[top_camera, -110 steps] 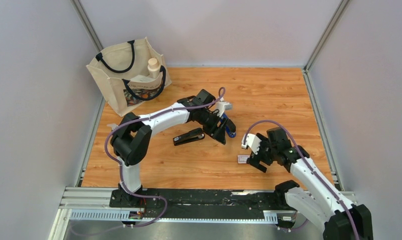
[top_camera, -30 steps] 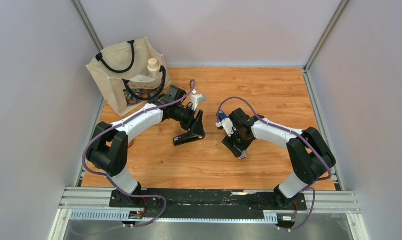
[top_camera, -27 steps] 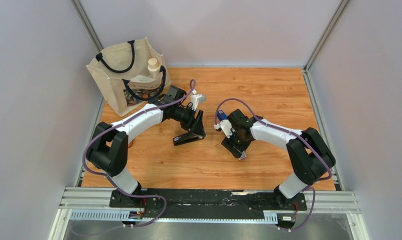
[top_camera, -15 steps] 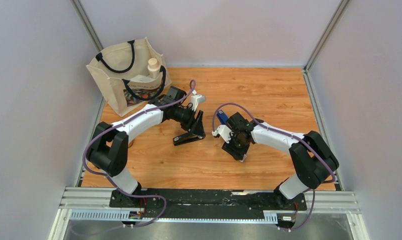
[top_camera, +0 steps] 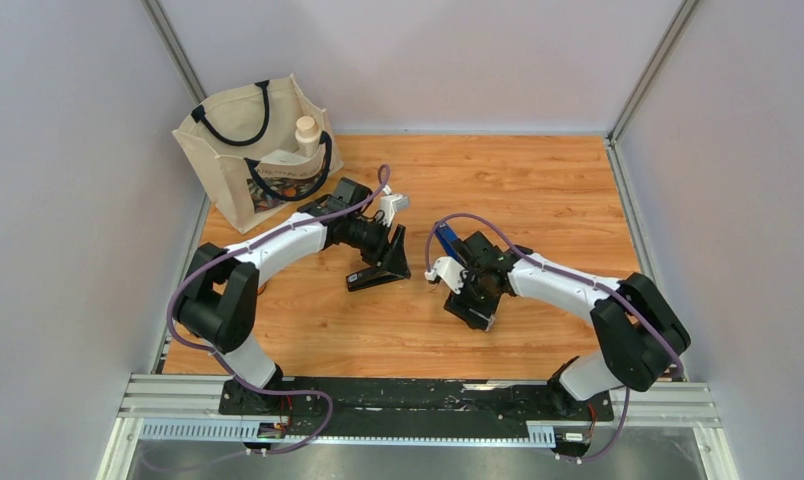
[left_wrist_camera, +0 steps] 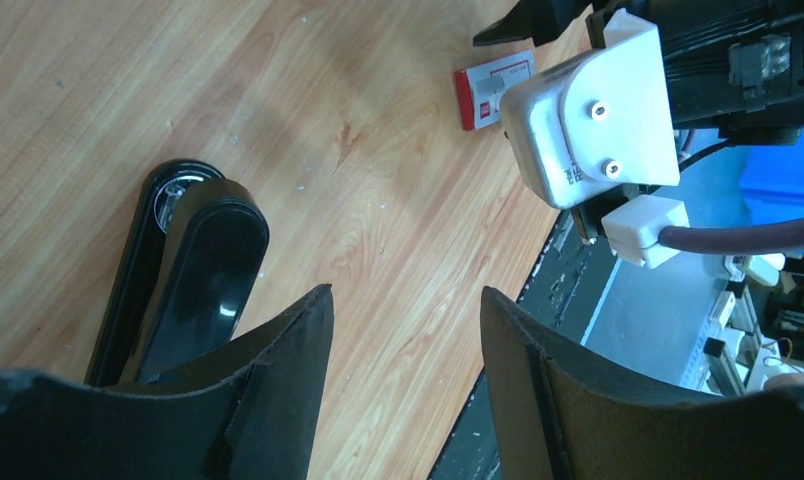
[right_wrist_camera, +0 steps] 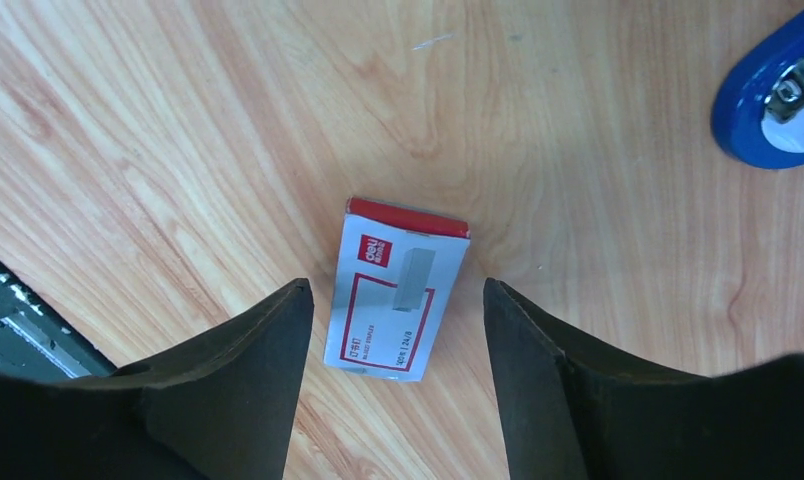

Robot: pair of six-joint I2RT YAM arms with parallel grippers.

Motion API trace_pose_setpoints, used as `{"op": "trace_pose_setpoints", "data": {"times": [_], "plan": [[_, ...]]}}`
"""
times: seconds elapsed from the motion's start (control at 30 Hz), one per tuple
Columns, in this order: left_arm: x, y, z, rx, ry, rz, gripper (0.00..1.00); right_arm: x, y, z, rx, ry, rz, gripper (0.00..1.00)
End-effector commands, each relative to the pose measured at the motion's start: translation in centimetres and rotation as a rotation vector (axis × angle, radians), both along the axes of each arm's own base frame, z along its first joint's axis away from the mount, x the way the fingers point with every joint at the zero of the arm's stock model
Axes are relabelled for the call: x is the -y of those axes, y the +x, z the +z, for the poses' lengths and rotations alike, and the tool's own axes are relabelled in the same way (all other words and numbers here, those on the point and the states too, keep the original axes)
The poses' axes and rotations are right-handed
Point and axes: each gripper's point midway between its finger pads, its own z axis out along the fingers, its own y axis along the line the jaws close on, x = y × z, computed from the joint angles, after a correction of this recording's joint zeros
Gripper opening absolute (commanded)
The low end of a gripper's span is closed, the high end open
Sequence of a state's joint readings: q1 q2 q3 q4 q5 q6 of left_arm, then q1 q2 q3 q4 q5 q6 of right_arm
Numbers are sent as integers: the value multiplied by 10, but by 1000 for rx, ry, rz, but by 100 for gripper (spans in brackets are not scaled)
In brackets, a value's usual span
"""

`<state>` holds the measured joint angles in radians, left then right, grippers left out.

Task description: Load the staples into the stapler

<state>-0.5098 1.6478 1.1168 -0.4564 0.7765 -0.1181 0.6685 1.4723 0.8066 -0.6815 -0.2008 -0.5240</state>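
- Hovering over the staples (right_wrist_camera: 398, 290), the right gripper (right_wrist_camera: 393, 390) has its jaws apart and holds nothing; the white-and-red box lies flat on the table (top_camera: 558, 190) in the gap between the fingers, clear of both.
- That straddle looks like a set-up for a pick: the jaws appear to bracket the box's width, though the box sits slightly askew to them, so a close here may turn it rather than seat it squarely.
- A rounded blue end of the stapler (right_wrist_camera: 778, 95) shows at the upper right of the right wrist view, near the box but not touching it. From above, it is mostly hidden behind the right wrist, with only a blue sliver visible (top_camera: 448, 243). Whether its magazine is open cannot be told.
- The left gripper (left_wrist_camera: 403, 330) likewise stands open and empty, low over the wood just beside the black stapler (left_wrist_camera: 178, 270), which sits upright on its base and is not the tool to be loaded.
- A tote bag (top_camera: 258, 150) stands at the far left corner, well apart from the work.
- Judgement: loading has not begun.
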Motion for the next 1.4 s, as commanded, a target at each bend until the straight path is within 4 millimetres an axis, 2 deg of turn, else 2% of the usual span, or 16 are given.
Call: {"op": "trace_pose_setpoints", "data": {"times": [0.0,0.17,0.23,0.33,0.5,0.6,0.7,0.77,0.97,1.2,1.37], "plan": [[3,6,-6,-3,-7,29,64,-12,22,8,68,-8,-73,67],[2,7,-10,-11,2,36,64,-7,24,-2,86,-85,-109,63],[3,8,-9,-7,0,34,63,-9,21,-3,70,-83,-101,59],[3,7,-10,-8,1,32,64,-14,14,-3,69,-77,-39,50],[2,6,-12,-15,4,31,64,-20,8,5,117,-26,71,47],[2,5,-15,-27,8,34,63,-18,7,8,142,-13,90,49],[3,5,-19,-39,12,34,63,-14,9,10,156,-26,74,61],[3,5,-21,-48,13,34,63,-10,8,7,139,-42,60,63],[4,3,-20,-46,11,31,63,-4,0,0,63,-101,24,63],[5,3,-18,-43,2,28,63,9,0,-1,70,-152,10,65],[5,2,-21,-49,10,29,63,14,-6,-2,57,-169,17,59]]}}
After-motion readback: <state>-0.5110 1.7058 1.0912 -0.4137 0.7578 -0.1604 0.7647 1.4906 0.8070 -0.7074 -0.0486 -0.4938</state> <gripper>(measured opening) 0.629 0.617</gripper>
